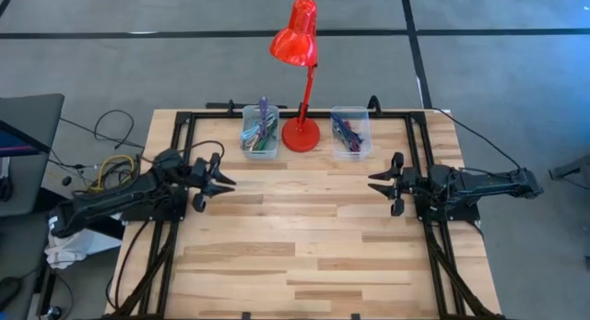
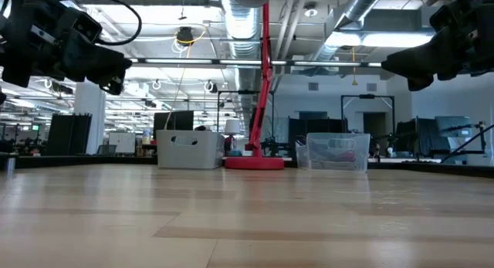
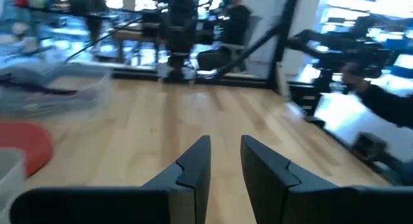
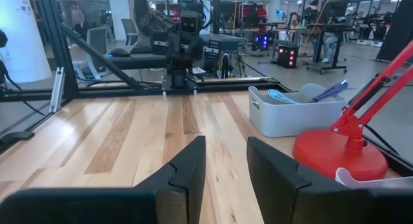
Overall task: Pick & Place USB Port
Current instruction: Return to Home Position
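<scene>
— Where are the cables (image 1: 261, 134)?
— All binned, as far as I can see: some in the gray bin (image 1: 245, 140), some in the clear bin (image 1: 366, 140), one bin on either side of the lamp (image 1: 300, 133) at the table's (image 1: 304, 237) far edge.
— And your pincers?
— My left pincer (image 1: 221, 180) and right pincer (image 1: 376, 180) hang above the table, well apart from the bins. Each shows a narrow gap between its fingers and grips nothing.
— What could go wrong?
— Little, I think. A purple end pokes over the gray bin's rim; a wide swing homeward could snag it, or clip the lamp.
</scene>
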`<state>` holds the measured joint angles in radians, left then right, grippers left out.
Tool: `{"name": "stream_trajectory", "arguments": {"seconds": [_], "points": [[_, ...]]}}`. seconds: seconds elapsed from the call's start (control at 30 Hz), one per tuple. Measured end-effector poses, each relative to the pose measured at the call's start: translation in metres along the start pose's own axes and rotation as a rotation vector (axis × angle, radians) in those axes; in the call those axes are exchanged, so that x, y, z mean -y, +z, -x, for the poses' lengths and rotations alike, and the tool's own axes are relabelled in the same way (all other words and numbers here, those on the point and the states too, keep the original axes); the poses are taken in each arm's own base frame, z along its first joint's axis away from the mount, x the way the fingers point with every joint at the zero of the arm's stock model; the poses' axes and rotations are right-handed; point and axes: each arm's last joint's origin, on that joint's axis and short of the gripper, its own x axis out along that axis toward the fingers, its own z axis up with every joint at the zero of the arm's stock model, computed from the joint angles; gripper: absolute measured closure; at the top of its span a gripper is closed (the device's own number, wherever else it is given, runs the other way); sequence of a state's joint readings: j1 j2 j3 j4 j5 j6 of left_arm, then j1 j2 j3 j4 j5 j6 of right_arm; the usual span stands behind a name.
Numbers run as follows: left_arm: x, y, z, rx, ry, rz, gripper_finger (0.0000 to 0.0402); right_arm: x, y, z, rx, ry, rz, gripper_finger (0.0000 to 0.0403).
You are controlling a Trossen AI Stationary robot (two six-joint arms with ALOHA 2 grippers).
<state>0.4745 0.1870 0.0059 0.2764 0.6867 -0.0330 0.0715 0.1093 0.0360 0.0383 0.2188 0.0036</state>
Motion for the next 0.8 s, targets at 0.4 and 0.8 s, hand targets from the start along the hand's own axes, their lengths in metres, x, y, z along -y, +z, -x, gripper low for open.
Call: {"name": "stream_trajectory", "arguments": {"seconds": [0.4,0.8], "points": [[-0.0009,-0.0010,-0.0041,-0.005,0.102,-0.010,0.0316,0.0005,0.0001,0.0000,0.000,-0.016,0.011,0.0295],[-0.0009,-0.0006,-0.0041,0.000,0.103,0.011,0.0316,0.0004,0.0004,0.0001,0.000,-0.015,0.013,0.0295]]}}
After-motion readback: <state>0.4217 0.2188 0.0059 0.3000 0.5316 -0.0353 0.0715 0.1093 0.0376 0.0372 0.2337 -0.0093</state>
